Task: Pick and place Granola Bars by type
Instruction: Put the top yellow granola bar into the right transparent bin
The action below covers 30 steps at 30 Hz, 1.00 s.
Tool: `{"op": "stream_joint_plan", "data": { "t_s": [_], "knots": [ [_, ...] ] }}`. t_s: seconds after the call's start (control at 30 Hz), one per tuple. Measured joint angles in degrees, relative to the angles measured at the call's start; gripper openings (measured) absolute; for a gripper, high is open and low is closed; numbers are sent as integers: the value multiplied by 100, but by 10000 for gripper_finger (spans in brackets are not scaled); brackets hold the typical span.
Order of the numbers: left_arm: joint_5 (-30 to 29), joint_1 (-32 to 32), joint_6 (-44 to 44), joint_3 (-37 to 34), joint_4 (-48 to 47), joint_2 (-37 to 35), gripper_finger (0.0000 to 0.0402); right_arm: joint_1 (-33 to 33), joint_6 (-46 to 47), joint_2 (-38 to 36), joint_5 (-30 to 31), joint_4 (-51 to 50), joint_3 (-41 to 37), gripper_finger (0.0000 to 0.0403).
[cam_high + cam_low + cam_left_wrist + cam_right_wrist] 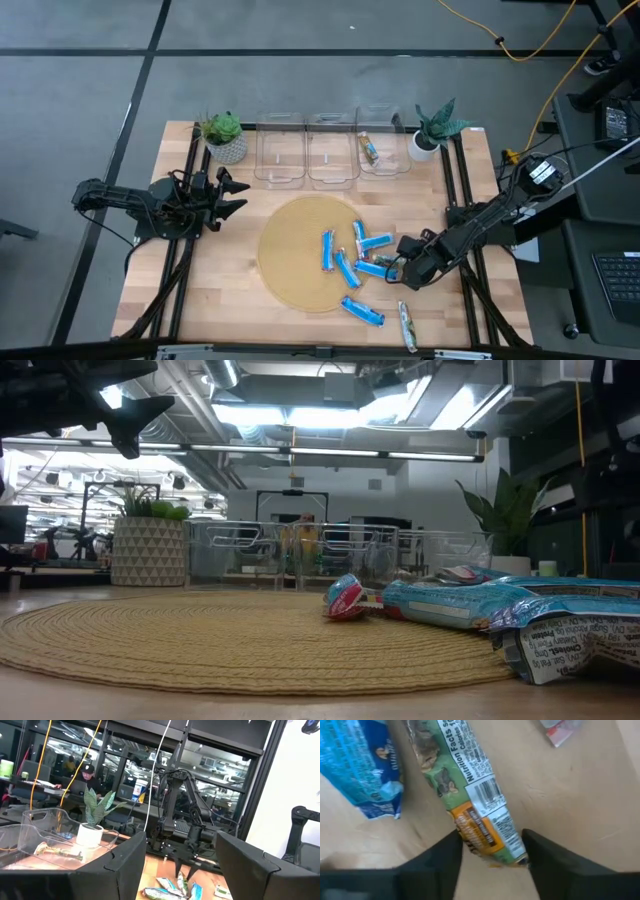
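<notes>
The right gripper point(492, 862) is working low over the counter point(230, 290) near its right edge, just off the round woven mat point(295, 250). Its jaws are standing on either side of a green-and-orange wrapped granola bar point(475, 800), close against the wrapper's end; whether they are already pressing it cannot be told, though the bar's tip is in plain sight between them. In the high view that bar is partly hidden under the gripper itself.

The blue bars point(372, 242) are lying in a loose cluster on the mat's right part, with one more blue bar point(362, 311) off the mat toward the front edge and a silvery green bar point(407, 326) just beside it. Another bar point(370, 149) is lying in the rightmost of three clear bins point(280, 150) along the back edge, between two potted plants point(224, 135). In the low view the nearest wrappers are cut off at the picture's right side.

The left gripper point(235, 195) is hanging raised above the counter's left part, its jaws apart and holding nothing.

A person point(82, 777) is sitting at a desk beyond the counter, largely hidden by the bins and a plant.
</notes>
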Motion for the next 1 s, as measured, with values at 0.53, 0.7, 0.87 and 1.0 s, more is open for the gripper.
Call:
{"op": "stream_joint_plan", "data": {
  "t_s": [0.53,0.7,0.87,1.0],
  "knots": [
    [0,0,0,0,-2,0,226,2,-470,-15,-194,-1115,1125,78],
    [0,1,0,0,-2,-1,226,-2,-569,-19,-182,-2227,1870,59],
    [0,0,0,0,-2,-2,226,-38,-701,-27,13,-3083,2772,58],
    [-1,1,-2,0,-1,0,226,-205,-735,-28,351,-3481,3451,68]
  ]
}}
